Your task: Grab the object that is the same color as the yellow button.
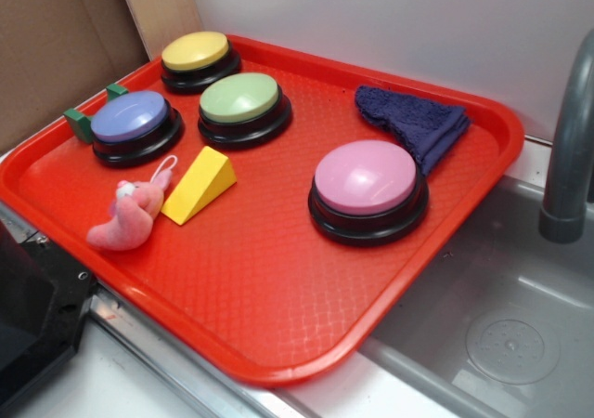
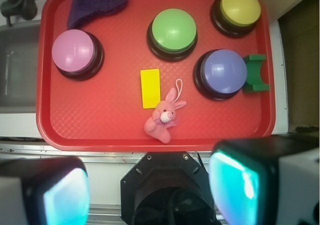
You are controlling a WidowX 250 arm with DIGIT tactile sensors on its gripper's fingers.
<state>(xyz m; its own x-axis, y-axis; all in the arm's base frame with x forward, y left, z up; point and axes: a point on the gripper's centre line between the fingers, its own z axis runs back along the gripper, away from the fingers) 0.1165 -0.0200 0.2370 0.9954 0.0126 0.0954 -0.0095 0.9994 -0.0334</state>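
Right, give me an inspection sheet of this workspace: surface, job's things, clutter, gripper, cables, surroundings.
Surface: red tray on a counter, textured floor, no spills seen.
Job's things: yellow wedge block lies free near the tray's middle; yellow button sits in a far corner.
Clutter: pink plush bunny close beside the wedge; green button, purple button, pink button, blue cloth, green block beside the purple button.
Gripper: gripper open, outside the tray's near edge, holding nothing.
Cables: nothing seen.
Surroundings: metal sink and grey faucet beside the tray; white wall behind.
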